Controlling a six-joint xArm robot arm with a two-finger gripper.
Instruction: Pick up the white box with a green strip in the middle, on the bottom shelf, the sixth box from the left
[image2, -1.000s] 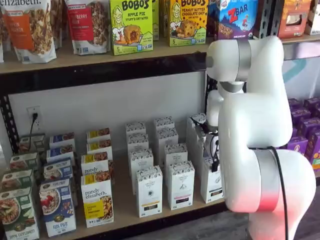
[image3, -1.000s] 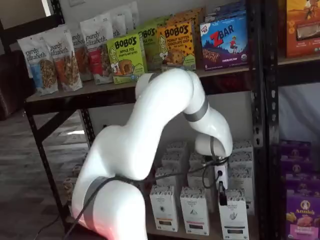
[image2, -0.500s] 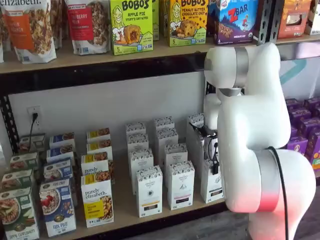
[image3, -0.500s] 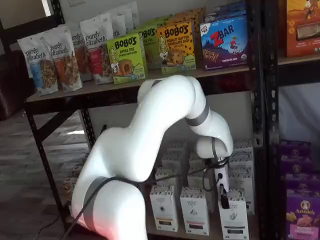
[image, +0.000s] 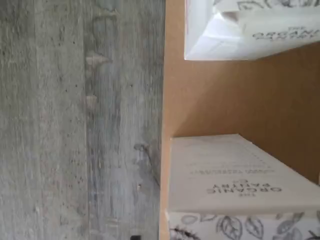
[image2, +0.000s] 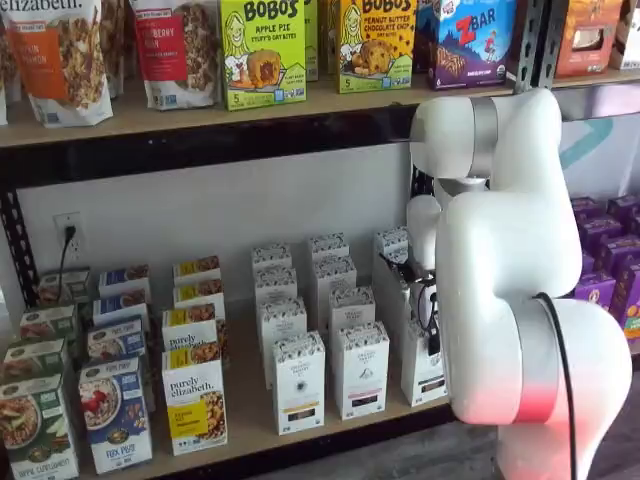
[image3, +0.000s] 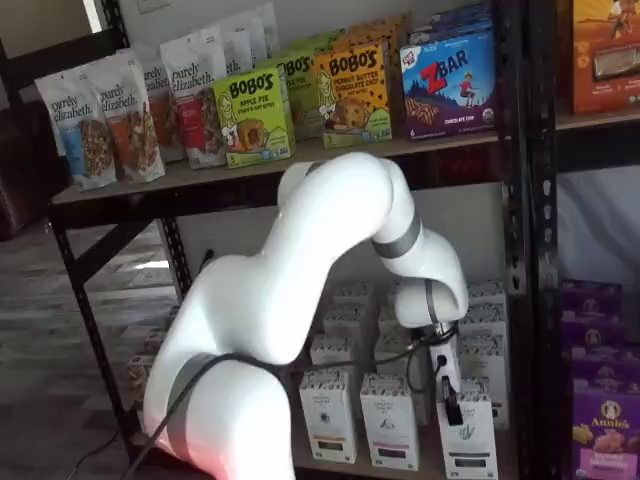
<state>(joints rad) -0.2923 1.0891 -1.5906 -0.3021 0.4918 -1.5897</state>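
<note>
One tall white box (image3: 468, 440), leaf-patterned top; gripper (image3: 452, 408) state unclear.

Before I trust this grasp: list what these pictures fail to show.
- Tool: one dark finger, side-on in a shelf view; open or shut unclear.
- White box: its green band too small to confirm; in a shelf view, the arm covers its side.
- Wrist view: box fronts cut off.

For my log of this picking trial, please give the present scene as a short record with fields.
target: the white box, front of its row on the bottom shelf
gripper: gripper hangs at the top front of the white box; side-on, opening cannot be told
grasp: not visibly made
neighbours: similar white cartons to one side
upper tier: Bobo's boxes, granola bags
</note>
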